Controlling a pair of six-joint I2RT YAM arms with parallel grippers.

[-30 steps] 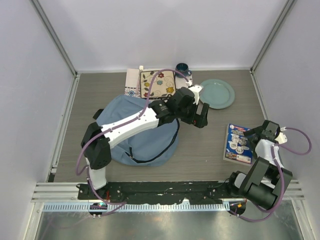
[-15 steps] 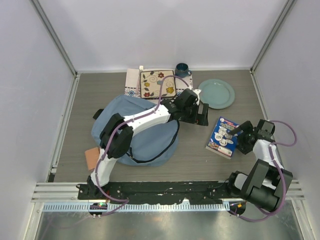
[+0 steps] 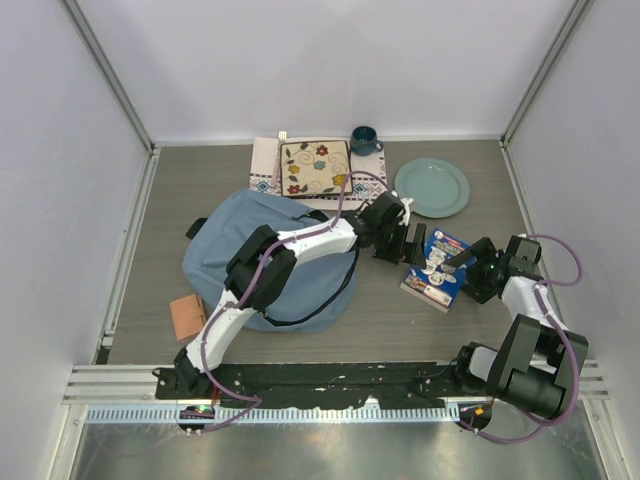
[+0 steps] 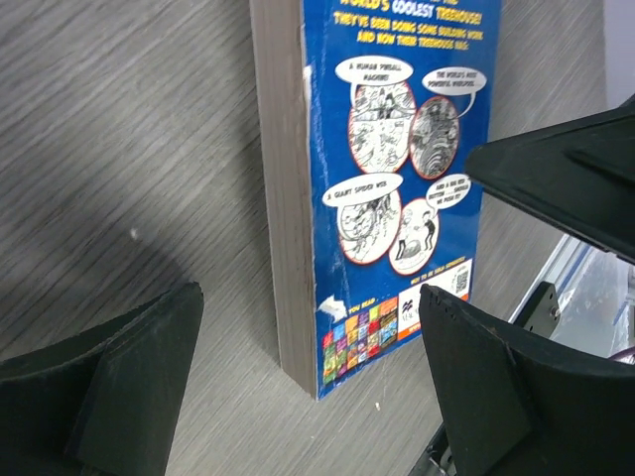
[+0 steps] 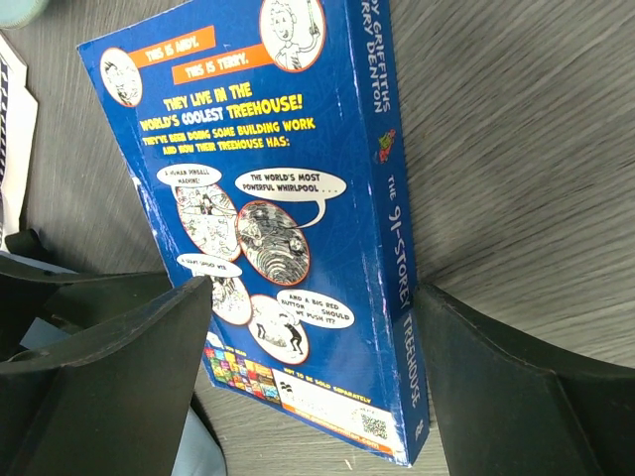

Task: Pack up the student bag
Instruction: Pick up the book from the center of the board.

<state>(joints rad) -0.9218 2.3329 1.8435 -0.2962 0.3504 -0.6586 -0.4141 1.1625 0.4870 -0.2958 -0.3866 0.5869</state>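
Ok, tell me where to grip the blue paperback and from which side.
Grip the blue paperback across its thickness, cover against cover, coming in from the spine side. Its covers face up and down, and offer opposed faces close enough together to grip. The right gripper has one finger over the cover and the other beside the spine, so it seems best placed.

Grey wood-grain surface [image 3: 165,195], carrying the student bag [image 3: 250,275] left of centre. Bearing along the far edge a patterned cloth mat [image 3: 264,166] and a dark mug [image 3: 364,138], with a teal plate [image 3: 432,187] toward the far right corner. Supporting a blue book [image 3: 432,268] [image 4: 397,198] [image 5: 268,228] right of centre, back cover up. Holding a small brown pad [image 3: 187,317] toward the near left corner.
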